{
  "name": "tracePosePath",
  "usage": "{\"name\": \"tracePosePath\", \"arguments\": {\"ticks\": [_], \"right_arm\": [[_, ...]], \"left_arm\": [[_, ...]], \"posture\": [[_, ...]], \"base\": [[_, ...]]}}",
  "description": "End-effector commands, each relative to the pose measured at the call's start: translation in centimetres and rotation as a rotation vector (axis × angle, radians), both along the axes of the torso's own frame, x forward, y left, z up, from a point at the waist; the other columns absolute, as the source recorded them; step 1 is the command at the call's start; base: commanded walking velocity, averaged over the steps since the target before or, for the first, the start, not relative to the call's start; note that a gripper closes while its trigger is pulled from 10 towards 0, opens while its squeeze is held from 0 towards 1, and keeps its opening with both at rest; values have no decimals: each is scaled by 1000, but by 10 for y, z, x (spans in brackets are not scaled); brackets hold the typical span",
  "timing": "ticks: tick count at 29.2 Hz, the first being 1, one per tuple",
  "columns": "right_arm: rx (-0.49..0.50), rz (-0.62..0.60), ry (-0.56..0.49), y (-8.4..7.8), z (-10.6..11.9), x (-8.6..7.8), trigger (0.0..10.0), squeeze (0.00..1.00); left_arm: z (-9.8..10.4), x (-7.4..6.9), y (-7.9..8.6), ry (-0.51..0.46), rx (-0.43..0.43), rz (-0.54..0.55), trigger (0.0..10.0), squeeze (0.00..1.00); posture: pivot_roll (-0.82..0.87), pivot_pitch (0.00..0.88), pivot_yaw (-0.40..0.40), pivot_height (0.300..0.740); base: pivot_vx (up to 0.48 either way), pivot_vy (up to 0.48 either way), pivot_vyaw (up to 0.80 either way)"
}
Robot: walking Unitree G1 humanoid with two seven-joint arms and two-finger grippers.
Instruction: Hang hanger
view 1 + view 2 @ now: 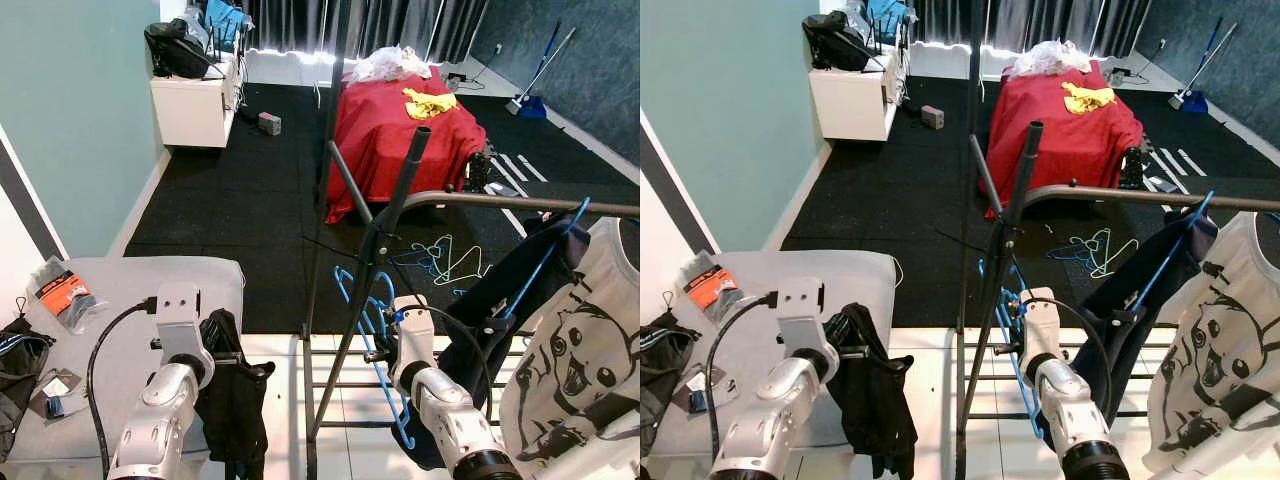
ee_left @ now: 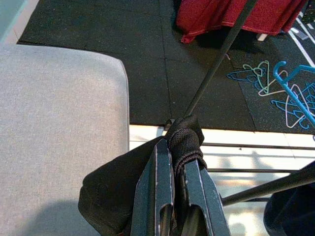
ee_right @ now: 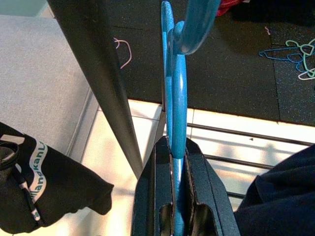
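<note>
My right gripper (image 1: 378,352) is shut on a blue plastic hanger (image 1: 372,322), low beside the slanted black post (image 1: 396,205) of a clothes rack. In the right wrist view the hanger (image 3: 176,93) rises from between the closed fingers (image 3: 153,187), its hook curling over the top. My left gripper (image 1: 222,350) is shut on a black garment (image 1: 236,405) that droops beside the grey cushion (image 1: 110,290). The cloth (image 2: 184,137) bunches over the fingertips (image 2: 162,162). The rack's horizontal rail (image 1: 520,203) runs to the right above the right gripper.
A dark navy garment (image 1: 500,310) on a blue hanger and a white dog-print T-shirt (image 1: 570,360) hang from the rail. Loose hangers (image 1: 445,260) lie on the black floor. A red-covered bed (image 1: 400,130) and a white cabinet (image 1: 195,105) stand farther back. An orange packet (image 1: 65,292) lies on the cushion.
</note>
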State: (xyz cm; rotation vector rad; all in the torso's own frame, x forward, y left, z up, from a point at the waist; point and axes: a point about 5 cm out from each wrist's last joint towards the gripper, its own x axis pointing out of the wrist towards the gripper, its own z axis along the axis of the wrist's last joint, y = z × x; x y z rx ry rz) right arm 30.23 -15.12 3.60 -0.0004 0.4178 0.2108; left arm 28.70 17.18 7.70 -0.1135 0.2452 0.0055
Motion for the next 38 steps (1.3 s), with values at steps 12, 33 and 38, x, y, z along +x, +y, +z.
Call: {"name": "tracePosePath", "arguments": {"ticks": [12,33,38], "right_arm": [[-7,-10,-5,-4,3,1,10000,0],[-10,-3,1,-2,1,-2,10000,0],[-5,2,4,1,1,-2,10000,0]], "left_arm": [[6,5,-8,-20,-15,-42,10000,0],[6,4,-9,-18,-9,-60,10000,0],[7,5,-8,-17,-6,-64,10000,0]], "posture": [[24,18,-53,740],[26,9,-44,740],[26,13,-42,740]], "base": [[-217,0,0],[-278,0,0],[-277,0,0]]}}
